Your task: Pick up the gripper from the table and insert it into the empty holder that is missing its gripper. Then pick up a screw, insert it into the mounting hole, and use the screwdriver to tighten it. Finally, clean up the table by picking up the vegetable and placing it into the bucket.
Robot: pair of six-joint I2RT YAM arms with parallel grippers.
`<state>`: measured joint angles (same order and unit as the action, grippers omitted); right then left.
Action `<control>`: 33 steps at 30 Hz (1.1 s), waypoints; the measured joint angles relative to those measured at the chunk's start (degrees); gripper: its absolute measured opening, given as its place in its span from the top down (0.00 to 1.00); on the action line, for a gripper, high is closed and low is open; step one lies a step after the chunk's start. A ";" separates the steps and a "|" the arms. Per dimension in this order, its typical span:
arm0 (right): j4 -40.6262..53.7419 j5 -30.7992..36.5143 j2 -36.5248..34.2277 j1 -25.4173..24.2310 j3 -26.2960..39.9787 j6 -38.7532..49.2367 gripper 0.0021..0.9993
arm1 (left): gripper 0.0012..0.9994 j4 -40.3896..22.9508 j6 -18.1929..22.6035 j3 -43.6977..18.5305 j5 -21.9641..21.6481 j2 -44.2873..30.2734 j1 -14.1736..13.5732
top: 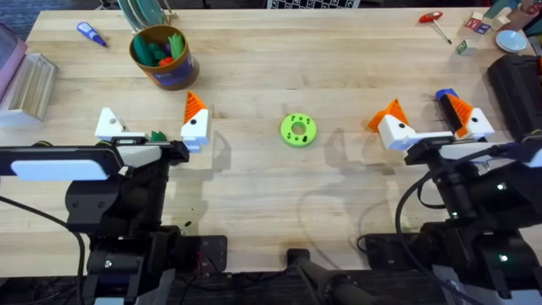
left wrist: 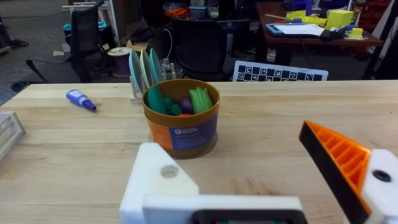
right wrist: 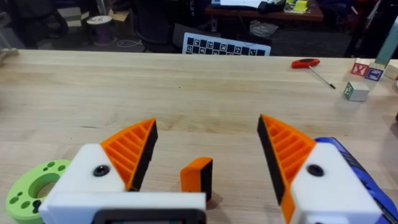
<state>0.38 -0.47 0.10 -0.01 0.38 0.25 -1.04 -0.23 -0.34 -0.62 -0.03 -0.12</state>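
Well — a loose orange tip (right wrist: 197,176) lies between right claw's (right wrist: 208,162) spread fingers.

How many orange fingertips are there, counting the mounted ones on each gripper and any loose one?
On left gripper: 1
On right gripper: 2
Loose orange tip: 1
Total: 4

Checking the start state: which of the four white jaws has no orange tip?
The holder, the left gripper's outer jaw, farthest left overhead. It ends in bare white; the other three carry orange tips.
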 joint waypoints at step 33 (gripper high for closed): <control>39.75 -0.28 -22.08 0.00 42.33 -1.38 0.01 | 0.01 -45.01 -2.47 -45.98 -2.27 -26.91 0.00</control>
<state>40.13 -0.75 -21.98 -0.01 42.71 -1.13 -46.05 -2.70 -46.32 -2.89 -26.95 -0.12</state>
